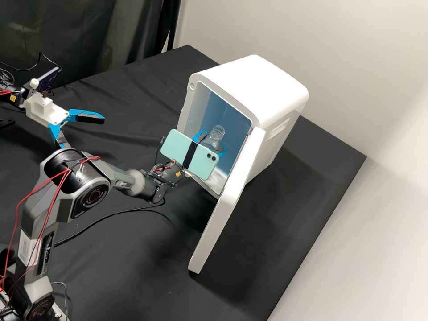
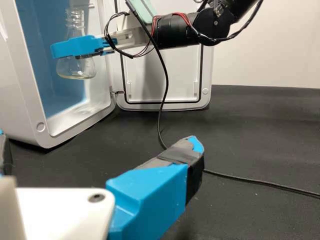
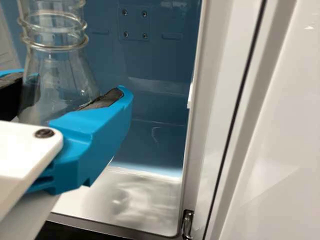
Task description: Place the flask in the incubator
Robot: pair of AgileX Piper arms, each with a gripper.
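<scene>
Inside the incubator (image 1: 267, 89), flask (image 2: 75, 69) in right jaws, off the floor (image 2: 75, 116) in left wrist view; left jaws wide.

Lab: black bench (image 1: 133, 89), white incubator (image 1: 267, 89), flask (image 1: 217, 133).

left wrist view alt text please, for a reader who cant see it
The right arm's blue jaws hold a clear flask below its neck inside the open white incubator, above its floor. The door stands swung open beside it, and the left arm's own blue finger sits in the foreground over the black bench.
</scene>
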